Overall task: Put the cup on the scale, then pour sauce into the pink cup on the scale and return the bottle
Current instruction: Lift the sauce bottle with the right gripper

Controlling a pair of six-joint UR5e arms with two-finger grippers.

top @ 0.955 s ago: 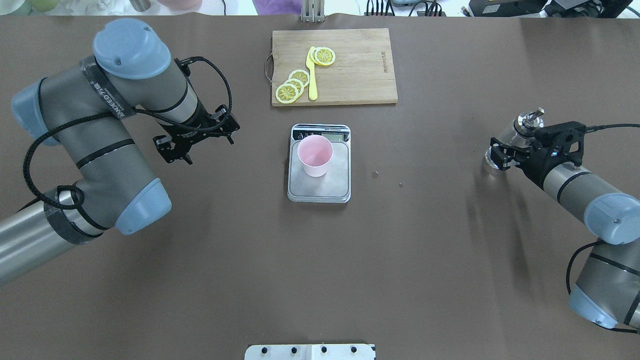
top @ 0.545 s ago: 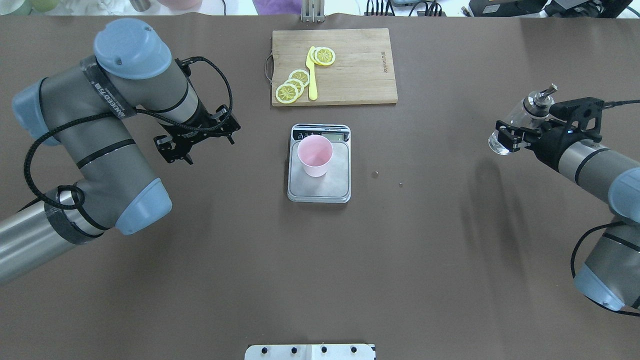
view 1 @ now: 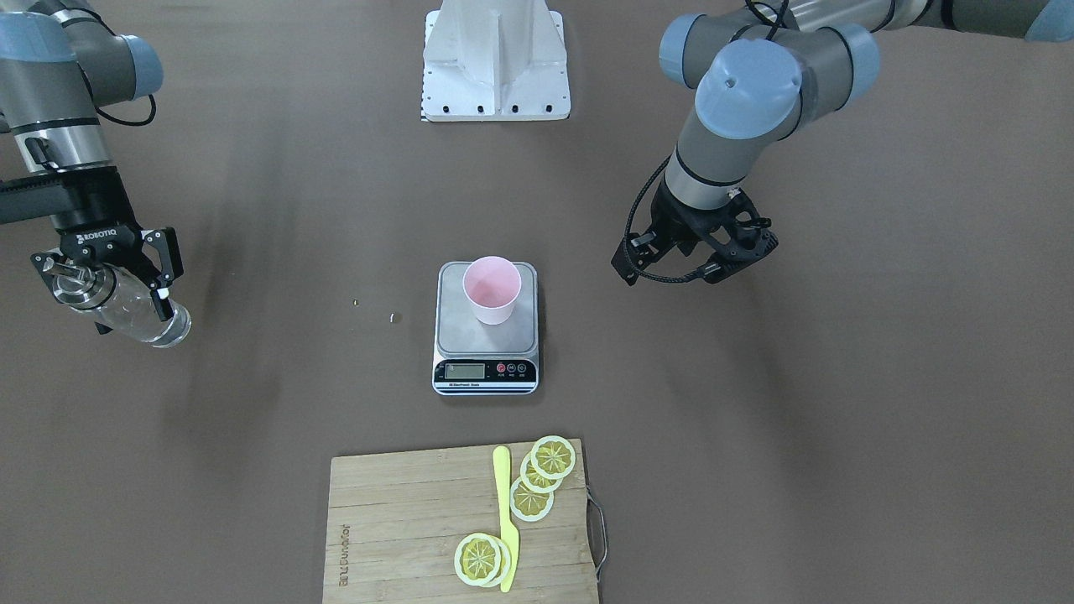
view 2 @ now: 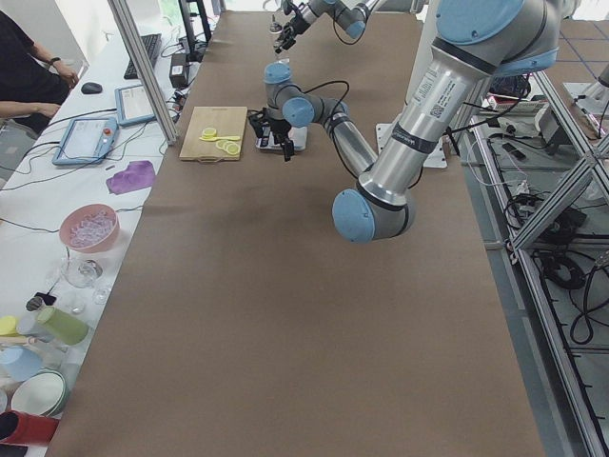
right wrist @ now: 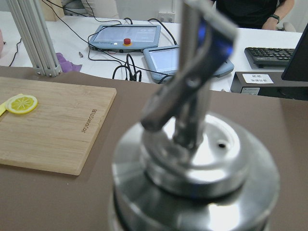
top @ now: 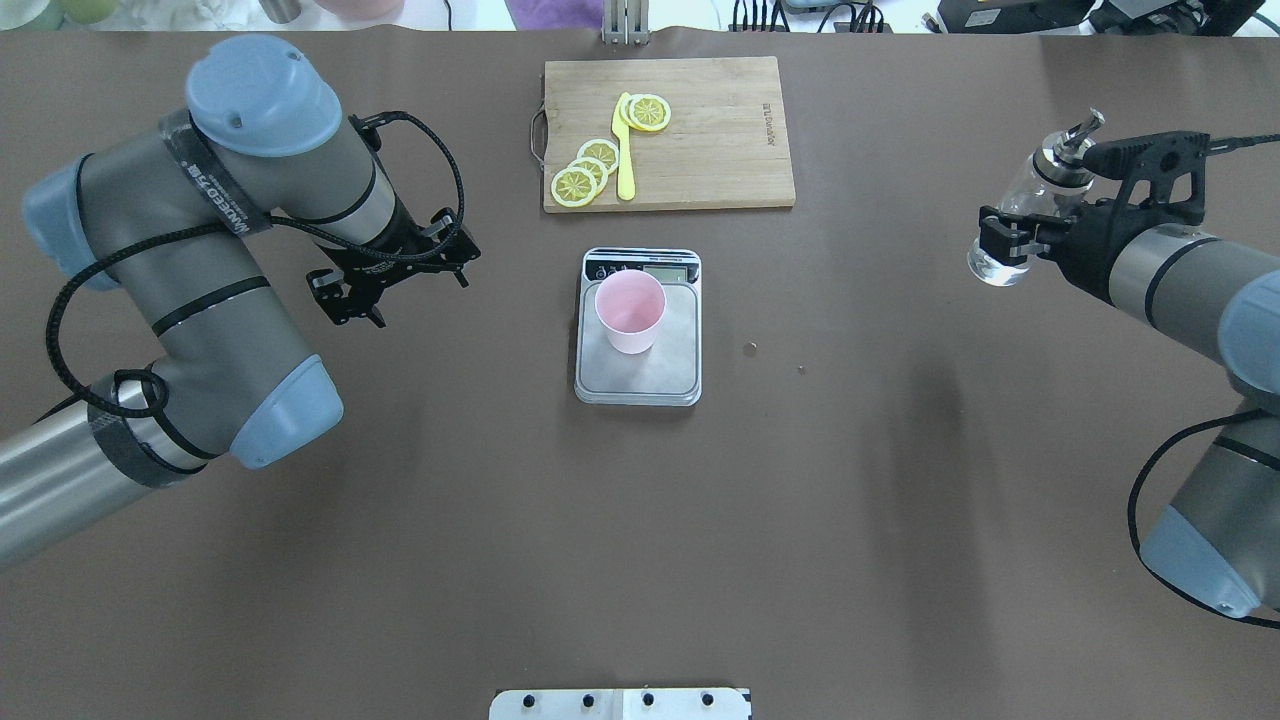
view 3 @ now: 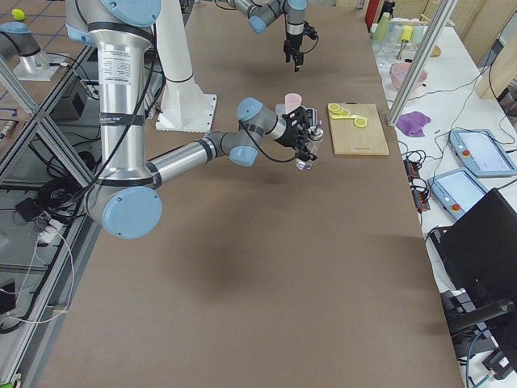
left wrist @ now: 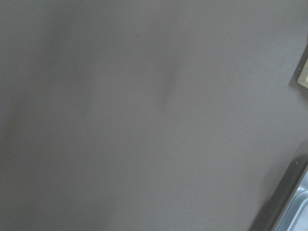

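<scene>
The pale pink cup (top: 630,312) stands upright on the scale (top: 640,380) at the table's middle; both also show in the front view, the cup (view 1: 492,289) on the scale (view 1: 485,342). My right gripper (top: 1006,246) is shut on the clear glass bottle (top: 1022,205) and holds it tilted above the table, far to the right of the scale. Clear sauce shows in the bottle's lower end (view 1: 155,327). Its silver cap and spout (right wrist: 192,159) fill the right wrist view. My left gripper (top: 392,282) is open and empty, left of the scale.
A wooden cutting board (top: 720,140) with lemon slices (top: 580,178) and a yellow knife (top: 624,150) lies behind the scale. Two small specks (top: 750,348) lie on the table right of the scale. The robot's base plate (top: 620,703) is at the near edge.
My right arm has lifted the bottle off the table and carried it up and toward the far side. The left arm, cup and scale have not moved.
</scene>
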